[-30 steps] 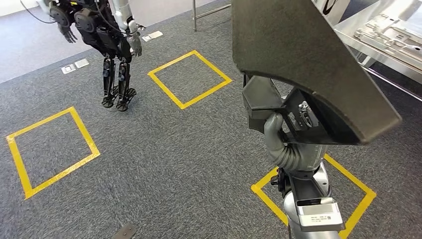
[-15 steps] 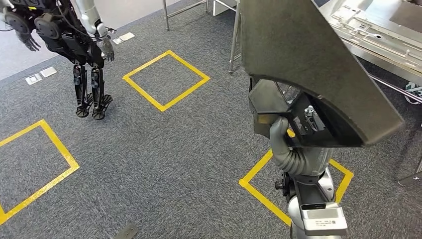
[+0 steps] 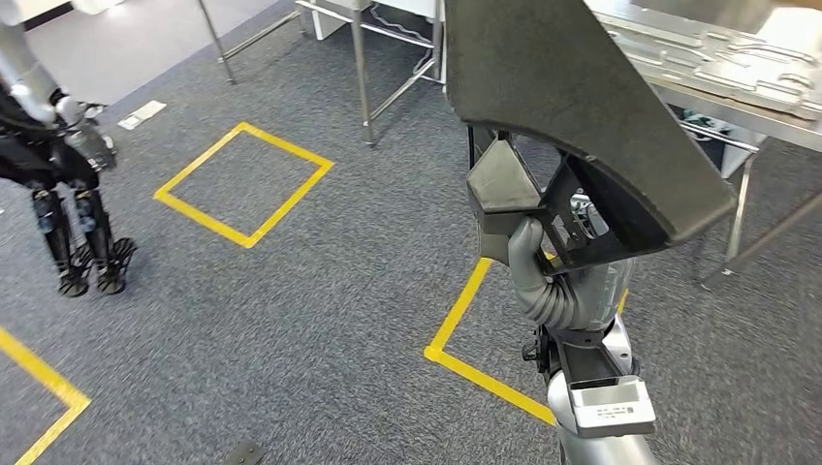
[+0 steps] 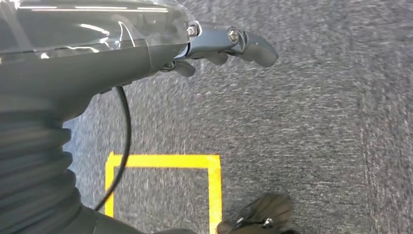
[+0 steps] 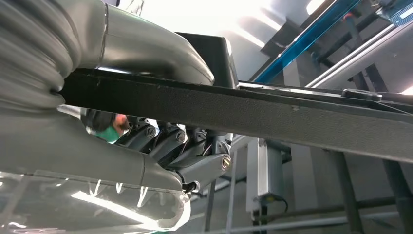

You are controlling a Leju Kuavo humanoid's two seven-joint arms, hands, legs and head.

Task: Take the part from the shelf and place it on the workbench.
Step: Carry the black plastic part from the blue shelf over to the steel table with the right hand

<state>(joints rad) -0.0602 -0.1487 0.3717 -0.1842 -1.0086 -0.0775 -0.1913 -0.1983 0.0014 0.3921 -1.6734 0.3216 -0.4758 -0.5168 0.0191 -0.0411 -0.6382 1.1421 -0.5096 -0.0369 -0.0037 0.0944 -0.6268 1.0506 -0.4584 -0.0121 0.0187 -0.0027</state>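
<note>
A large dark textured part (image 3: 572,97), curved like a panel with ribs on its underside, is held up in front of me. My right hand (image 3: 528,257) grips it from below at a boxy rib. In the right wrist view the part's edge (image 5: 292,114) runs across the picture, with the thumb (image 5: 146,44) on one side and the fingers (image 5: 195,156) on the other. The steel workbench (image 3: 746,116) stands at the upper right, beyond the part. My left hand (image 4: 219,44) hangs over the grey carpet, fingers loose and holding nothing.
Pressed metal panels (image 3: 708,58) lie on the workbench. A second steel table's legs (image 3: 363,68) stand behind the part. Another humanoid robot (image 3: 58,174) stands at the left. Yellow tape squares (image 3: 242,184) mark the carpet, one of them by my feet (image 3: 465,320).
The whole picture has shifted left as the camera turned right: the other robot slid to the left edge and the workbench came closer. My right hand still holds the part.
</note>
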